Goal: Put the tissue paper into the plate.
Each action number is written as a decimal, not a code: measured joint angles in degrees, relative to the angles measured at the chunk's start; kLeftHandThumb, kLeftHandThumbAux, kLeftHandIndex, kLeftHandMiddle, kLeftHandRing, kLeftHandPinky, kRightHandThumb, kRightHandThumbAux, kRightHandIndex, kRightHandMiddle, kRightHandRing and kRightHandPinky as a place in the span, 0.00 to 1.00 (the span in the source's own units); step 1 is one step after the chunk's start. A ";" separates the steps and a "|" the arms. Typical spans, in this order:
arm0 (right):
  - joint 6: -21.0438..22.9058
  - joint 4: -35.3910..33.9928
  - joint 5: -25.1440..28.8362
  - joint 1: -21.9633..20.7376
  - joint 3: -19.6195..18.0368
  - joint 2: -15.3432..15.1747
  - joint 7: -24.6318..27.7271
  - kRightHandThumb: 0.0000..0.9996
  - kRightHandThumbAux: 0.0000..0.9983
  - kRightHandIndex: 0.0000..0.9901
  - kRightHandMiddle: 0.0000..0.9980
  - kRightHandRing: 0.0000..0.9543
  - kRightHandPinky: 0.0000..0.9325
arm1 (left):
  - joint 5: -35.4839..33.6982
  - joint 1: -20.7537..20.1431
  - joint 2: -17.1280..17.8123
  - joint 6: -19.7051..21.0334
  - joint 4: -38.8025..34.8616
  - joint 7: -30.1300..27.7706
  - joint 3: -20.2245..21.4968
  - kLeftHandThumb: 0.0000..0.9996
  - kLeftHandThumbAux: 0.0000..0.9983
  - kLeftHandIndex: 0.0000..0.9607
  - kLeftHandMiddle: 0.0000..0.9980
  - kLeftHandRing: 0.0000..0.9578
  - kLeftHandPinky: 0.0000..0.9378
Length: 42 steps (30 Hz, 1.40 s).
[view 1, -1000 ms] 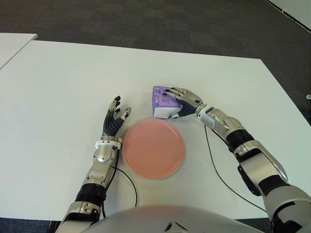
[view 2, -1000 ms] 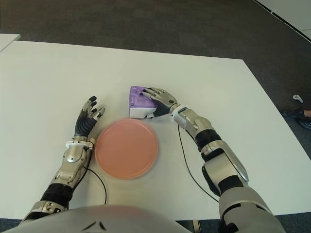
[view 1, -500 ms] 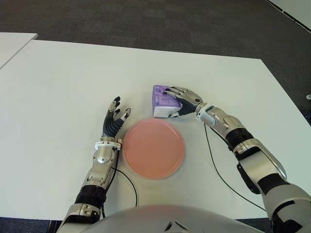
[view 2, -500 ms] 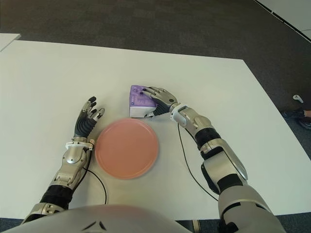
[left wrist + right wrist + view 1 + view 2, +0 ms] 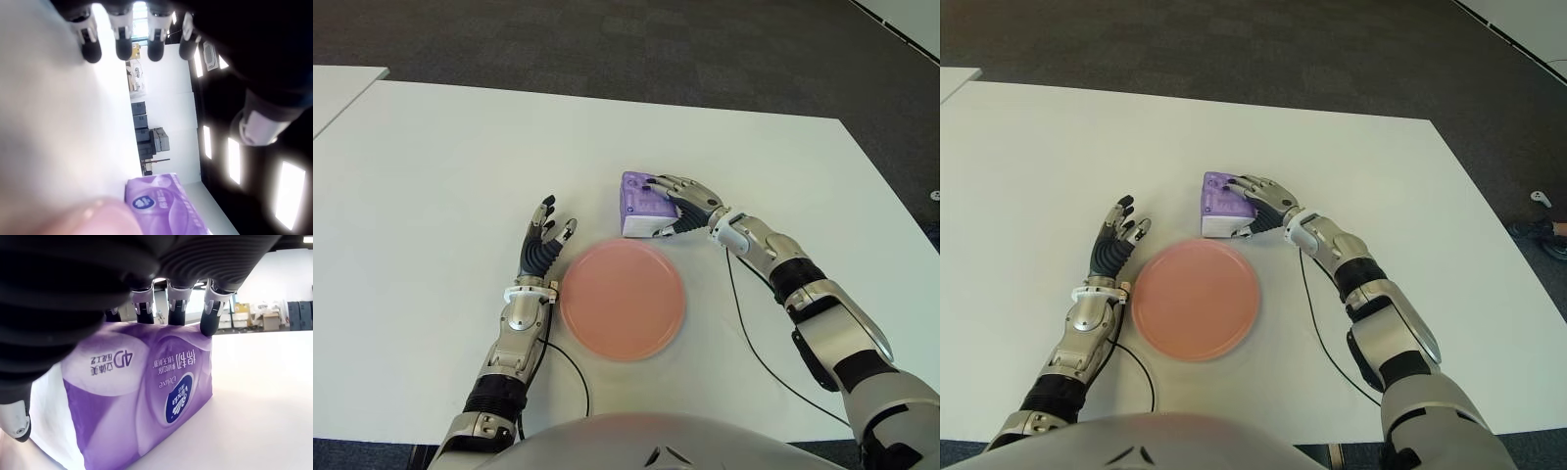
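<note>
Eye views: tissue pack (image 5: 641, 205), purple plastic wrap, on the white desk (image 5: 431, 176) just beyond the pink plate (image 5: 622, 299). Likely light, soft, slippery; best held across its long sides. Right robot hand (image 5: 688, 203) draped over it, arm reaching in. Left robot hand (image 5: 545, 245) left of plate, fingers spread, holding nothing.

Right wrist view: fingers (image 5: 211, 316) curled over the pack's top edge, thumb opposite; grasp not yet closed.
</note>
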 measured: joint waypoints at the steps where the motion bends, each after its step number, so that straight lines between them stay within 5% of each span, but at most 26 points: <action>1: 0.00 -0.15 -0.02 0.03 0.01 -0.12 0.06 0.16 0.51 0.00 0.06 0.02 0.00 | -0.01 -0.01 0.00 0.05 0.00 0.00 0.02 0.03 0.52 0.00 0.00 0.00 0.00; 5: 0.09 -0.79 -0.32 0.26 0.16 -0.47 0.07 0.17 0.51 0.00 0.07 0.03 0.00 | -0.05 -0.04 -0.08 0.07 0.02 0.00 0.06 0.04 0.52 0.00 0.00 0.00 0.00; 13: 7.49 9.05 -8.09 -0.88 7.63 5.05 -17.83 0.17 0.52 0.00 0.08 0.04 0.00 | -0.02 0.02 -0.40 -0.79 0.62 0.01 0.33 0.05 0.52 0.00 0.00 0.00 0.01; 18: 9.91 13.15 -10.56 -3.10 11.91 5.91 -23.51 0.17 0.52 0.00 0.08 0.05 0.00 | 0.05 0.36 -0.45 -1.23 0.73 0.01 0.33 0.05 0.53 0.00 0.00 0.00 0.02; 42: 11.01 16.66 -10.39 -5.15 17.75 6.02 -30.76 0.17 0.53 0.00 0.10 0.07 0.00 | 1.10 2.48 -1.00 0.78 -2.40 0.44 0.25 0.02 0.56 0.00 0.00 0.00 0.03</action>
